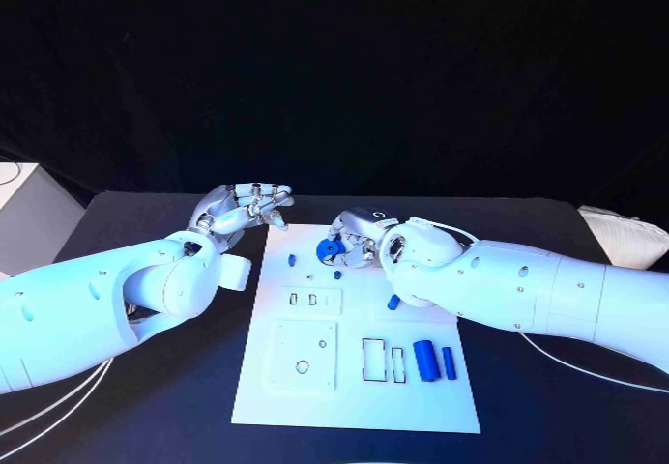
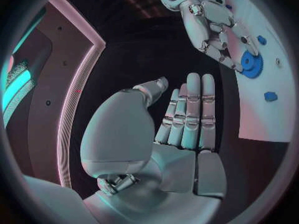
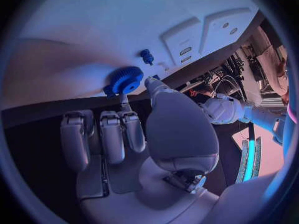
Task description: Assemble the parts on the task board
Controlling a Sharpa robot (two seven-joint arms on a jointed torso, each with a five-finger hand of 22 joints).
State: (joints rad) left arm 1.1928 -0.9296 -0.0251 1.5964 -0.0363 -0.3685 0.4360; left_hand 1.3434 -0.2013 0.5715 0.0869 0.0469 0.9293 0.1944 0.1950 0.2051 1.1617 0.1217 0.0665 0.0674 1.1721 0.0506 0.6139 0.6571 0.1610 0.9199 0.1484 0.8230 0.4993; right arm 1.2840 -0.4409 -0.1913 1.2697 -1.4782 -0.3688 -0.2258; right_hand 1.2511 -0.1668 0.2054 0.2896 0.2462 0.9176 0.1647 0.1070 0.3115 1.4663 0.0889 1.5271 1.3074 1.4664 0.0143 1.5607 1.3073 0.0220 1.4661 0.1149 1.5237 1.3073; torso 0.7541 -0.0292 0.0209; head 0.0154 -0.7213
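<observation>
The white task board [image 1: 356, 401] lies in the middle of the black table. My right hand [image 1: 365, 237] reaches over its far end and pinches a blue gear [image 1: 329, 249] between thumb and fingertip, close to the board's surface; the same gear [image 3: 126, 79] shows in the right wrist view and again as the gear [image 2: 251, 64] under the right hand [image 2: 212, 20]. A small blue peg [image 1: 292, 259] stands to the gear's left. My left hand [image 1: 248, 208] hovers off the board's far left corner, fingers [image 2: 190, 109] straight and together, holding nothing.
Two blue cylinders [image 1: 436, 361] lie on the board's near right, beside rectangular slots [image 1: 384, 358]. Another small blue piece [image 1: 393, 303] sits mid-board by my right forearm. A white box [image 1: 28, 217] stands at the table's left edge, a pale object [image 1: 621, 237] at the right.
</observation>
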